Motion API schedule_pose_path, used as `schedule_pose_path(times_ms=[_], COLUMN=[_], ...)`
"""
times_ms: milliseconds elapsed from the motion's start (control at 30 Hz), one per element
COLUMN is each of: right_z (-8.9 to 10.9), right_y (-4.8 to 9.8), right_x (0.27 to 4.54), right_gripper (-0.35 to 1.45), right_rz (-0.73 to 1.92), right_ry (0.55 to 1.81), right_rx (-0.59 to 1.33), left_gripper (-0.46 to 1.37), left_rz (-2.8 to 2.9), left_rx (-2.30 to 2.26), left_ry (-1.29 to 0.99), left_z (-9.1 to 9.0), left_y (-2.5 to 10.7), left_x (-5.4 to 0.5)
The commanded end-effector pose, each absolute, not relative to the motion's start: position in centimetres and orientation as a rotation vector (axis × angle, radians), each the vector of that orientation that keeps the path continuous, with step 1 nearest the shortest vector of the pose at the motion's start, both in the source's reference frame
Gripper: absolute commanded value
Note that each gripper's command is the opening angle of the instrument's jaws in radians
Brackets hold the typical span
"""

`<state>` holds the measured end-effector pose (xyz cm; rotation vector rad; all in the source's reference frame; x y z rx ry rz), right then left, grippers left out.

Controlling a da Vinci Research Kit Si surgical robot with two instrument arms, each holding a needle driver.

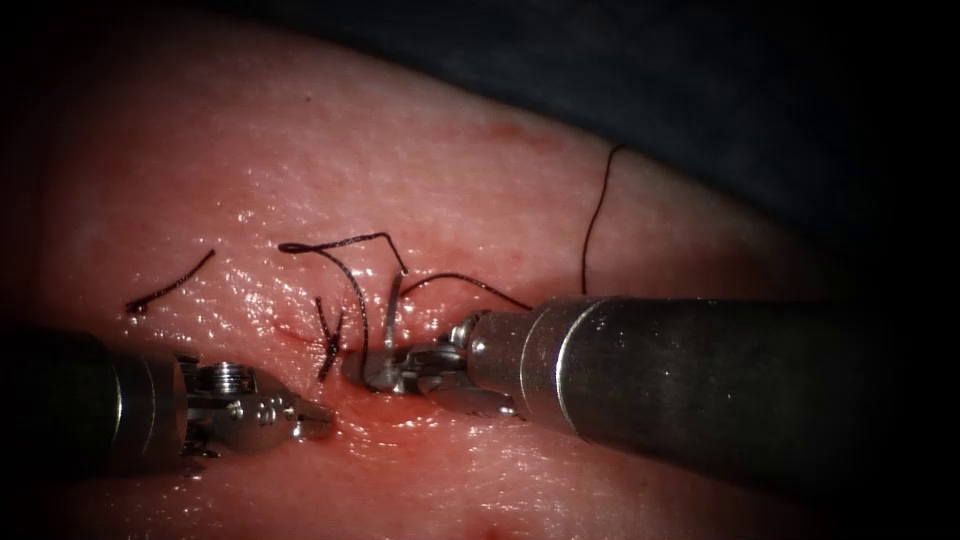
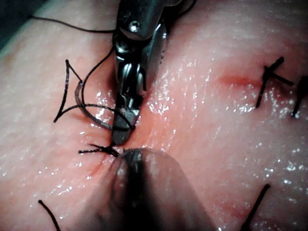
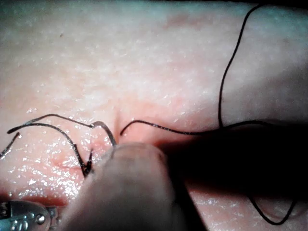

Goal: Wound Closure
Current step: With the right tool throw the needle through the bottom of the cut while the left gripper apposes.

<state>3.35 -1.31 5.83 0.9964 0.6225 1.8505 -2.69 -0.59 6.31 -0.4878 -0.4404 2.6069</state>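
The fingers of the right tool [image 1: 385, 372] are clamped on the needle [image 1: 392, 312] near its lower end, right at the cut [image 1: 375, 395], a hold judged to keep the point steered. The needle's long axis is stood nearly upright, its free end pointed up and away from the tissue [image 1: 420, 190], with thread [image 1: 340, 262] trailed from it in loops; whether its lower end is in the tissue cannot be told. The fingers of the left tool [image 1: 312, 418] are held together on nothing, just left of the cut beside a tied stitch [image 1: 328, 345].
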Motion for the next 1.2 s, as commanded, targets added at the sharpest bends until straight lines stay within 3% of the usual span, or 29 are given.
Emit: schedule_pose_path(times_ms=[33,200,233,267,367,433,600,733,900,1033,1133,1167,1200], right_z=[5.82,5.9,5.92,5.93,5.93,5.92,5.9,5.91,5.94,5.96,5.98,5.99,6.0], right_y=[-1.29,-1.18,-1.17,-1.16,-1.14,-1.13,-1.07,-0.98,-0.84,-0.71,-0.65,-0.63,-0.62], right_x=[3.33,3.19,3.17,3.15,3.09,3.05,2.96,2.93,2.92,2.9,2.89,2.89,2.89], right_gripper=[-0.35,-0.35,-0.27,0.07,0.66,0.91,1.25,1.36,1.23,1.19,1.01,0.87,0.86], right_rz=[1.72,1.579,1.549,1.49,1.418,1.386,1.286,1.26,1.075,0.919,0.833,0.715,0.645], right_ry=[0.661,0.798,0.82,0.844,0.886,0.911,0.947,1.021,1.153,1.141,1.13,1.153,1.166], right_rx=[0.932,0.858,0.839,0.806,0.768,0.752,0.707,0.68,0.63,0.62,0.597,0.513,0.469], left_gripper=[-0.35,-0.35,-0.35,-0.35,-0.35,-0.35,-0.35,-0.35,-0.35,-0.35,-0.35,-0.35,-0.35], left_rz=[2.606,2.606,2.606,2.606,2.606,2.606,2.605,2.625,2.644,2.645,2.644,2.644,2.644], left_rx=[-0.491,-0.491,-0.491,-0.491,-0.491,-0.491,-0.491,-0.504,-0.519,-0.529,-0.529,-0.529,-0.529], left_ry=[-0.451,-0.451,-0.451,-0.45,-0.449,-0.449,-0.445,-0.432,-0.411,-0.404,-0.4,-0.4,-0.4], left_z=[6.31,6.31,6.31,6.31,6.32,6.32,6.33,6.33,6.34,6.34,6.33,6.33,6.33], left_y=[-0.59,-0.59,-0.59,-0.59,-0.59,-0.59,-0.59,-0.58,-0.56,-0.55,-0.55,-0.55,-0.55], left_x=[-2.69,-2.69,-2.69,-2.69,-2.69,-2.69,-2.7,-2.7,-2.7,-2.69,-2.69,-2.69,-2.69])
